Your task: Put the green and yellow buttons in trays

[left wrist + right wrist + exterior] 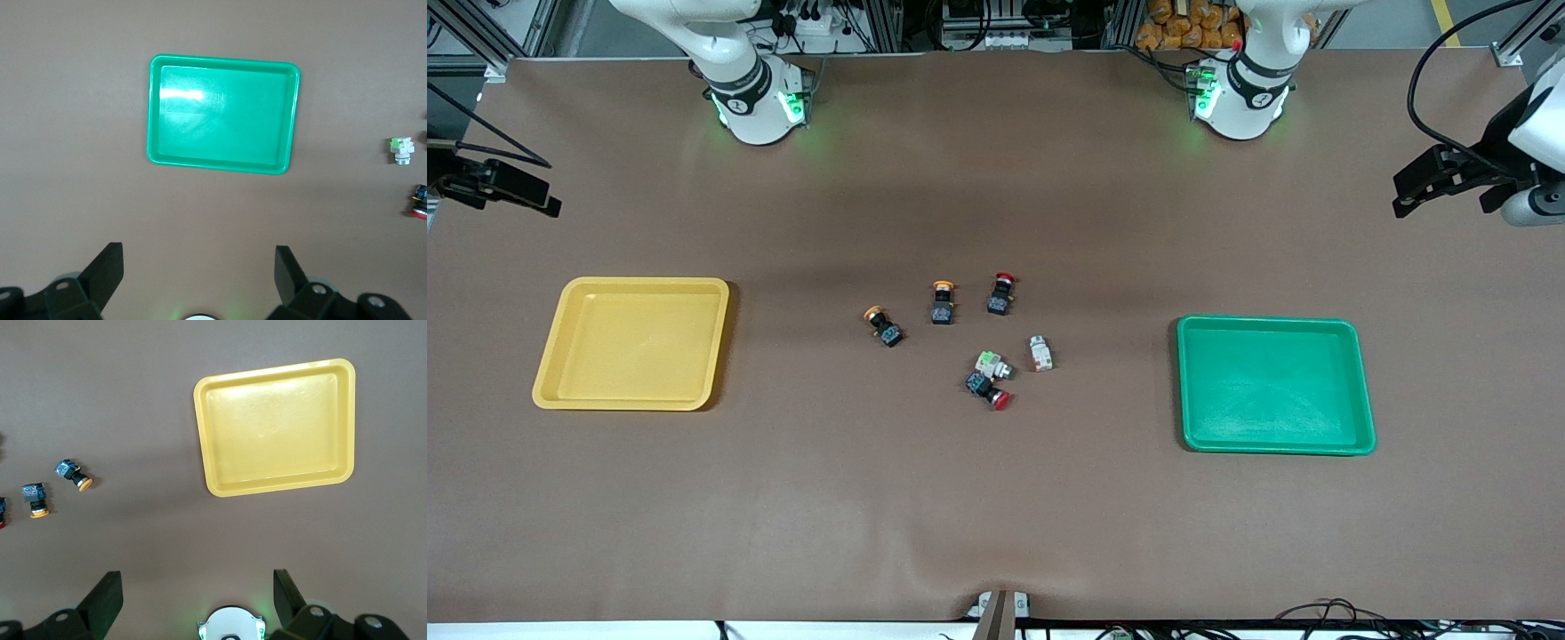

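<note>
Several buttons lie in a cluster mid-table. Two have yellow caps [883, 326] [943, 302] and show in the right wrist view too [73, 475] [35, 500]. A green-capped one [992, 364] [401, 149] lies beside a whitish one [1040, 353]. The yellow tray [633, 343] [277, 427] sits toward the right arm's end, the green tray [1274, 385] [223, 113] toward the left arm's end; both hold nothing. My left gripper [197, 267] hangs open high over the table between its base and the green tray. My right gripper [197, 593] hangs open high above its own end of the table.
Two red-capped black buttons [1002, 293] [991, 391] lie among the cluster. My black grippers stick in over both table ends [494, 182] [1449, 173]. A small clamp [1000, 609] sits at the table edge nearest the front camera.
</note>
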You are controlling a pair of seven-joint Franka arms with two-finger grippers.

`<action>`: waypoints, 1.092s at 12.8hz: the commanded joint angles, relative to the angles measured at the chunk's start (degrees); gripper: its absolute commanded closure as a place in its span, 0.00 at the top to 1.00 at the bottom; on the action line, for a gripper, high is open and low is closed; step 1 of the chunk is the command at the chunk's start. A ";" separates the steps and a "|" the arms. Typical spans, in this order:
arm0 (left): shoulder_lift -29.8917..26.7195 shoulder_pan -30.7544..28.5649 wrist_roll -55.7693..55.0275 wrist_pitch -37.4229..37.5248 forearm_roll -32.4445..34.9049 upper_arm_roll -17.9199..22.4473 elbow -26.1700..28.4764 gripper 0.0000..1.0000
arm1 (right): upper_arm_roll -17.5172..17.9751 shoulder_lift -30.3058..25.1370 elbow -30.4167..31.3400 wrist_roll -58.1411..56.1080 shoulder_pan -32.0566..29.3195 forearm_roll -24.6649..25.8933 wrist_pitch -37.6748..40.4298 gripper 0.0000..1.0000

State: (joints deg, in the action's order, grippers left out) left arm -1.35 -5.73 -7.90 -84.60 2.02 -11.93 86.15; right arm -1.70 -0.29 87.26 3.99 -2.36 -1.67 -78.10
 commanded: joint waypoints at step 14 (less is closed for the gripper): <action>-0.85 -3.94 4.91 3.74 -4.30 0.33 -0.55 1.00 | 0.56 0.11 -0.77 0.50 -0.90 0.61 0.58 1.00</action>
State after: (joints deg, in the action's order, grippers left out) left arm -1.41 -9.72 -3.38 -82.06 -1.43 -11.34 85.89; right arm -1.79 -0.29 87.26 3.99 -2.36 -1.67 -78.05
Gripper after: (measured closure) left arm 0.000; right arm 0.000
